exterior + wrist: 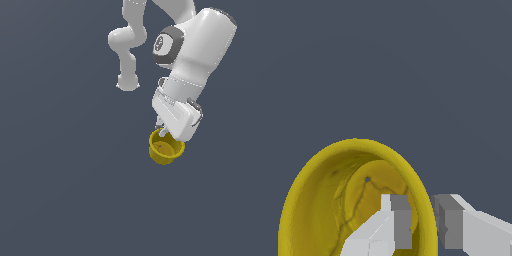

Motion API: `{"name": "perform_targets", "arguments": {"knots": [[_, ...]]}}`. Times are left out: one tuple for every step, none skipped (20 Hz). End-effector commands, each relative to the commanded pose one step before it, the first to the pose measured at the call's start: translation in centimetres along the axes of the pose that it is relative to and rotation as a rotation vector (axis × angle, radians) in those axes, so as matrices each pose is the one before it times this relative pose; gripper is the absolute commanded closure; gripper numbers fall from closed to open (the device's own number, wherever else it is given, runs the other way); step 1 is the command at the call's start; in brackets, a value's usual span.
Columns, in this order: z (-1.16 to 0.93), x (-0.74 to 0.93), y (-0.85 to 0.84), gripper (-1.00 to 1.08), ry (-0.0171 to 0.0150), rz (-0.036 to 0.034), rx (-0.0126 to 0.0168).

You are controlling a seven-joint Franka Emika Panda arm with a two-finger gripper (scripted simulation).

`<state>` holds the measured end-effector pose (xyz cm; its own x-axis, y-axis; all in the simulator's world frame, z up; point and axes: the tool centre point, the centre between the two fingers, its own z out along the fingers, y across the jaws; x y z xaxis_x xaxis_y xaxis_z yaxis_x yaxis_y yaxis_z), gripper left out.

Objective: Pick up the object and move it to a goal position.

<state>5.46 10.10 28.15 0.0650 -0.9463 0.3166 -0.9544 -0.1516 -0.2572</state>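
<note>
Yellow cup sits right under our gripper | its wall stands between the fingers, one inside, one outside | jaws narrowly parted, not yet clamped | we judge closing comes next

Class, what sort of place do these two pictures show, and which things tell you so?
Most likely a simulated test scene, not a real room: a plain, featureless grey floor, a smooth white robot arm, and one yellow cup whose wall the claw straddles.
</note>
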Motion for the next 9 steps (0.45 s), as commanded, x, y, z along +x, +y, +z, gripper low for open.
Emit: {"name": "perform_targets", "arguments": {"knots": [[-1.086,0.327,-0.871,1.08,-0.00147,0.00013,0.00192],[-0.265,0.065,-0.229,1.08,-0.00091,-0.00030,0.00019],[-0.213,0.056,-0.195,1.08,-0.00046,-0.00013,0.00008],[-0.171,0.039,-0.162,1.08,-0.00066,-0.00017,0.00009],[-0.128,0.027,-0.130,1.08,-0.00047,-0.00011,0.00005],[-0.091,0.014,-0.099,1.08,-0.00067,-0.00014,0.00007],[-0.058,0.006,-0.070,1.08,-0.00048,-0.00009,0.00004],[-0.030,0.002,-0.041,1.08,0.00000,0.00000,0.00000],[-0.010,-0.001,-0.013,1.08,-0.00048,-0.00008,0.00003]]}}
